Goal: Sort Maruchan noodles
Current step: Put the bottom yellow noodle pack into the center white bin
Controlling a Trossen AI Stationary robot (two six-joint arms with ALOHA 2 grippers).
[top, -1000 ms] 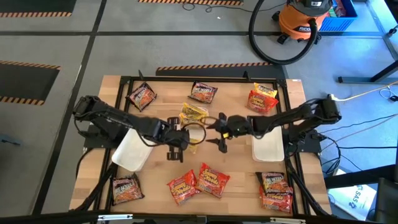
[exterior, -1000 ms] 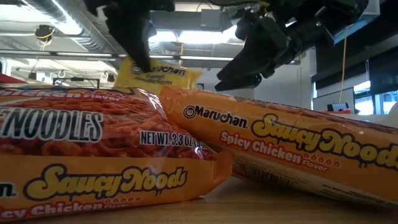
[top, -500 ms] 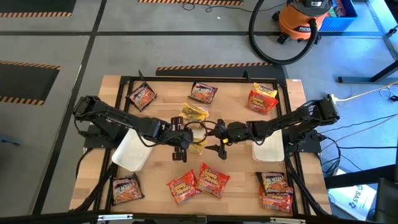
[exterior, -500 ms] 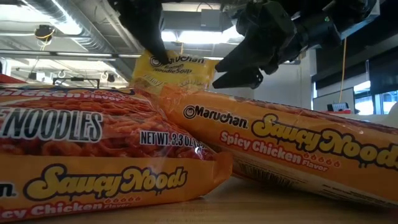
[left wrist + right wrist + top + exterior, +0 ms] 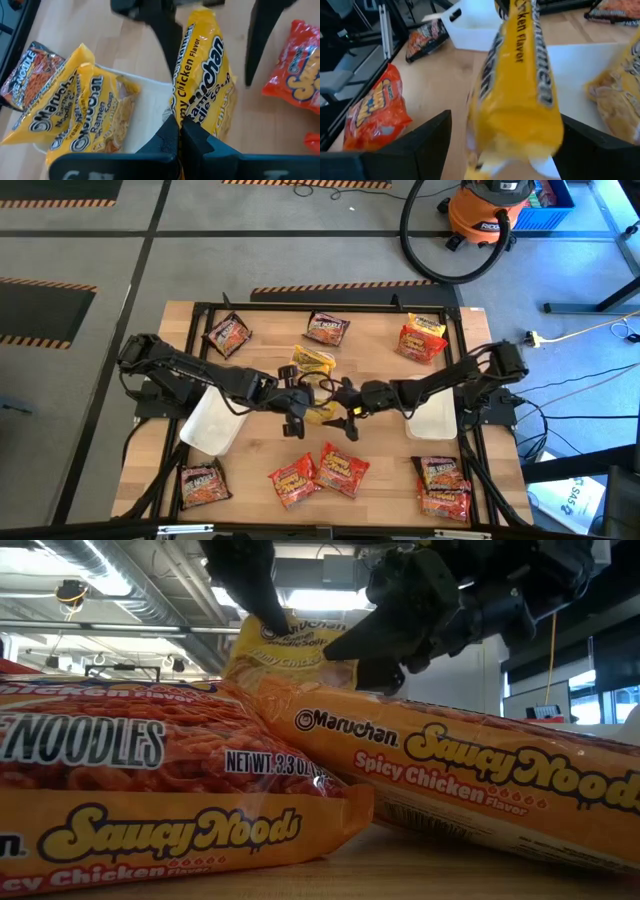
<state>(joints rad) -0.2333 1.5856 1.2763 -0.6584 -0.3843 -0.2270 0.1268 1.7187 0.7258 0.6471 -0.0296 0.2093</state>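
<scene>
A yellow Maruchan packet is at the table's middle, between my two grippers; it also shows in the high view and the low view. My left gripper is shut on it. My right gripper is open, with a finger on each side of the same packet; whether they touch it I cannot tell. Two more yellow packets lie in a white tray beside it. My left gripper pinches the yellow packet's near end between its two fingers. It comes from the table's left, slanting down. The packet stands on edge and reaches away from the fingers toward my right gripper. Its underside is hidden in the low view.
White trays lie at the left and right. Dark packets lie at the far left, far middle and near left. Red-orange packets lie at the far right, near middle and near right.
My left gripper has carried the yellow packet a little toward the table's right. My right gripper has moved toward the table's left, up to the packet, and its open fingers now stand on either side of it.
</scene>
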